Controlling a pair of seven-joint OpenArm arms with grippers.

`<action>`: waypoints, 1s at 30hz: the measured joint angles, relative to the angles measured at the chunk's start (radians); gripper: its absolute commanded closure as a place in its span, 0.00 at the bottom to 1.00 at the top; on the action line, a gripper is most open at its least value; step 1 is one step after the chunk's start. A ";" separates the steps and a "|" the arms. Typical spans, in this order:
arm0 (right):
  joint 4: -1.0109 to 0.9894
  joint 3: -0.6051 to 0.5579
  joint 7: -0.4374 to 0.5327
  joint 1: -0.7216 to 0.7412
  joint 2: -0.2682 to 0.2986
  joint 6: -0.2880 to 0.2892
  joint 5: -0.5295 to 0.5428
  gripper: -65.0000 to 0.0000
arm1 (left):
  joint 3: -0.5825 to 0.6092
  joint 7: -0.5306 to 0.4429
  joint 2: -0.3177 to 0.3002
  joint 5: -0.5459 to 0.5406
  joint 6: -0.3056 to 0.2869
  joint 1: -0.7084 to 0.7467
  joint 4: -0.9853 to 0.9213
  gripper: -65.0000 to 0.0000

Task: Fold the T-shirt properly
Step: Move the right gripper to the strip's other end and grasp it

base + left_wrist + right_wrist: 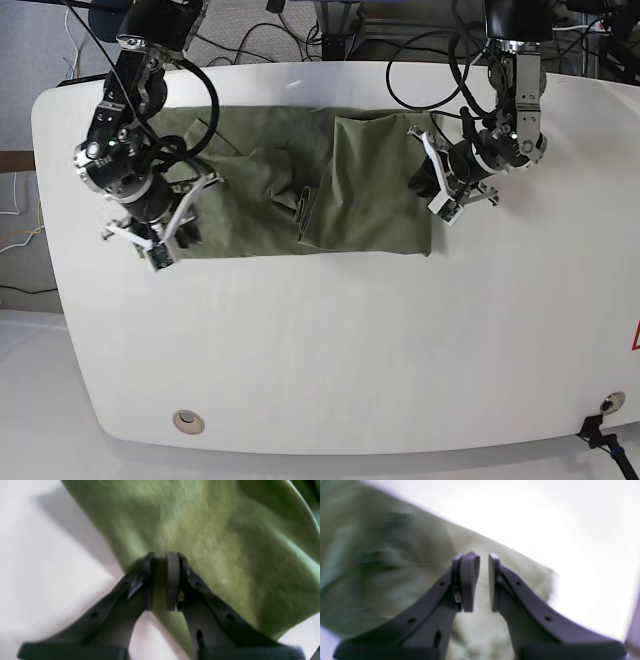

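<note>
Lying where: the T-shirt (300, 190) is spread across the far half of the white table (330, 350), partly folded, with one side panel already turned over onto the body near the left arm.
Feel of it: soft, light and limp by the look of it; the wrinkles in the middle suggest it will sag and bunch instead of holding a line.
Grip of the cloth: probably not slippery between rubber pads, and nothing here is fragile, so a firm pinch should do no harm.
Left gripper (162, 580): pads pressed together with a strip of green cloth showing between them, but that is the shirt lying below; it holds nothing and hovers over the folded side.
Right gripper (483, 582): pads set a little apart with a clear gap, nothing between them that I can make out; it hovers over the other end of the shirt, and that view is blurred.
Where to take hold: corners and hems, I'd say, since a pinch mid-panel would only drag up a peak of fabric.
Watch for: the free layer slipping or doubling under itself as it is carried over.
Table: plain and white, cables beyond the far edge.
</note>
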 measured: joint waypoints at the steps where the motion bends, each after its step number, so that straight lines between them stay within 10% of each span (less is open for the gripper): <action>1: -0.005 0.056 0.002 0.010 0.003 0.000 -0.003 0.74 | -0.002 -0.005 -0.001 -0.003 0.000 -0.003 -0.008 0.89; 7: -0.161 0.297 0.005 0.055 0.066 -0.004 0.005 0.18 | -0.005 -0.012 -0.009 -0.013 0.000 0.002 -0.012 0.89; 17: -0.596 0.507 0.002 -0.026 0.185 -0.013 0.332 0.18 | -0.007 -0.015 -0.034 -0.017 -0.001 0.004 -0.012 0.89; 30: -0.594 0.383 0.036 -0.036 0.075 0.005 0.499 0.24 | -0.007 -0.015 -0.034 -0.017 0.000 0.004 -0.012 0.89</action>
